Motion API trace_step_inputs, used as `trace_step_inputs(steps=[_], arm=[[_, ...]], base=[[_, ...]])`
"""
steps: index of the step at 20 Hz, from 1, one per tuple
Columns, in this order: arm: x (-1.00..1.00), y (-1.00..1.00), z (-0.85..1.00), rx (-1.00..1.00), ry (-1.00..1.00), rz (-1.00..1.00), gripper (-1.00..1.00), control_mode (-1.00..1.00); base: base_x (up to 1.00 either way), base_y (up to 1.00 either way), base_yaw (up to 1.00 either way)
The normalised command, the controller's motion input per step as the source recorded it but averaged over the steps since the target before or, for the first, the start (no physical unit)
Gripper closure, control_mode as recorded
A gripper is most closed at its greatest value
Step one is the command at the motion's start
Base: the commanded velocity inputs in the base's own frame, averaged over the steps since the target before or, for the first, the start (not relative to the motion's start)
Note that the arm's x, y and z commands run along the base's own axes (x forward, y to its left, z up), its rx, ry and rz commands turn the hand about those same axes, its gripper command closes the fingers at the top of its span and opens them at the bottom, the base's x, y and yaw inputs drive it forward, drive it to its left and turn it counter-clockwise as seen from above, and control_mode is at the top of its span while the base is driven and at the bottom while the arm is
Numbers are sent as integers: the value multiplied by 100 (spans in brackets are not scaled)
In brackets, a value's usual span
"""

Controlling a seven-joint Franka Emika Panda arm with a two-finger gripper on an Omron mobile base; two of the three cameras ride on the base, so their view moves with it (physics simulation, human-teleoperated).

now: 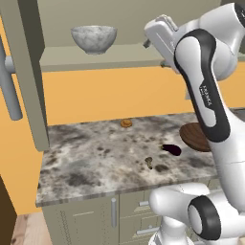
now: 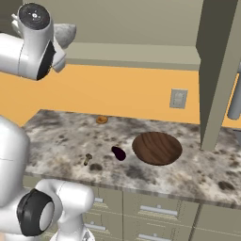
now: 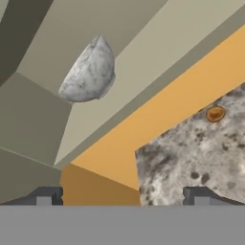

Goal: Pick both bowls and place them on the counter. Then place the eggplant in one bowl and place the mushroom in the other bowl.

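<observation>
The grey-white marbled bowl stands on the open cabinet's shelf, above the counter; in the hand view the marbled bowl lies ahead and appears tilted. My gripper is open and empty, raised to shelf height to the right of that bowl and apart from it; the gripper points toward it. The dark brown wooden bowl rests on the counter. Left of it lie the dark purple eggplant and the tiny tan mushroom. My arm partly hides the wooden bowl in the left base view.
A small orange-brown lump sits near the orange back wall. Open cabinet doors stand at both sides of the shelf. A wall outlet is behind the wooden bowl. Drawers run under the counter.
</observation>
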Motion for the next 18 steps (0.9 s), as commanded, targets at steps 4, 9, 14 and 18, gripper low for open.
trace_step_inputs(steps=[4, 9, 14, 18], arm=[[36, 11, 15, 3, -5, -6, -100, -100], [36, 22, 11, 0, -3, -11, -100, -100], [42, 21, 8, 1, 0, -9, -100, -100], [48, 8, 3, 2, 7, 0, -100, -100]], base=[[0, 0, 0], [0, 0, 0], [0, 0, 0], [0, 0, 0]])
